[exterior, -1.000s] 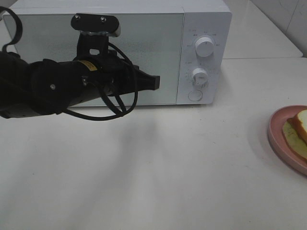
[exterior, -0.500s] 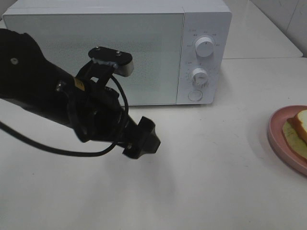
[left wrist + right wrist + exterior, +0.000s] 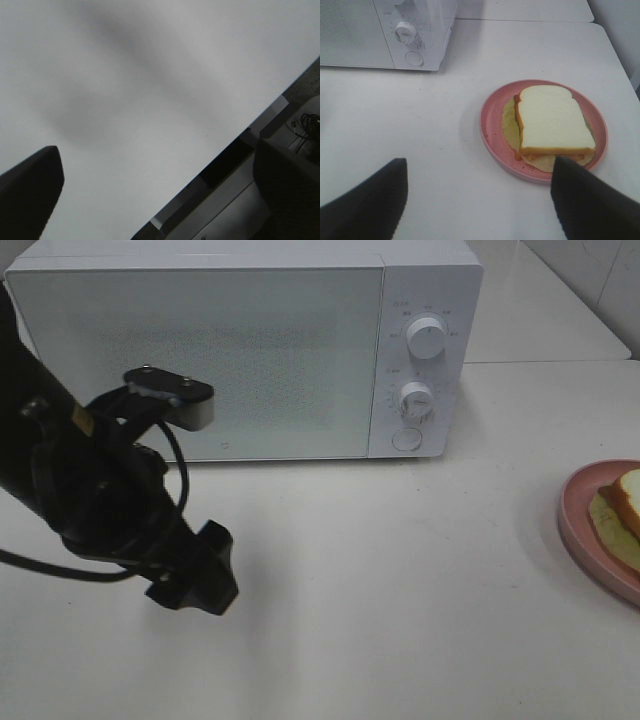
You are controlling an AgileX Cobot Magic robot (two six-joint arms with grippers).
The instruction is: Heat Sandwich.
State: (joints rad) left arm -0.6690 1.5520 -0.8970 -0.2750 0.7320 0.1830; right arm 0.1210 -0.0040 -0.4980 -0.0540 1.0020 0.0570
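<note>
Since a second ago my left arm has swung away from the microwave door, down and leftward, and its fingers have parted. Now the sandwich [image 3: 551, 123] lies on its pink plate [image 3: 492, 135] at the right edge of the white surface [image 3: 400, 580], well apart from the closed microwave [image 3: 250, 340]. My right gripper [image 3: 479, 200] hovers just short of the plate, fingers wide and empty. My left gripper [image 3: 195, 575] hangs low over bare surface, fingers wide, holding nothing.
</note>
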